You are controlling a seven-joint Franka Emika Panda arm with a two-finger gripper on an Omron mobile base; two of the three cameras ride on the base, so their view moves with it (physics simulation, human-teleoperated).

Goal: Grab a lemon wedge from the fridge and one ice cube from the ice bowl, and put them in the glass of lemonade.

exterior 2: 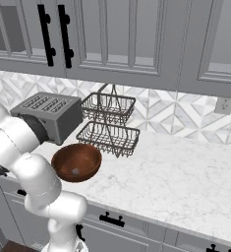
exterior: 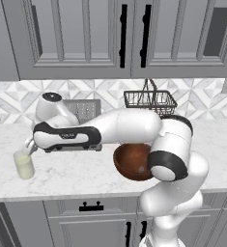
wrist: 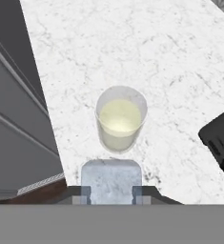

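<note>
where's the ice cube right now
The ice cube sits between the gripper fingertips in the hand view, just above the glass of lemonade, which stands on the marble counter at the left of the left base view.

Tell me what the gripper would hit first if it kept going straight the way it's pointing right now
Most likely the glass of lemonade. The gripper, shut on an ice cube, points down with the glass's open mouth almost straight ahead. Depth is unclear, so the cube might catch the near rim before reaching the liquid.
</note>
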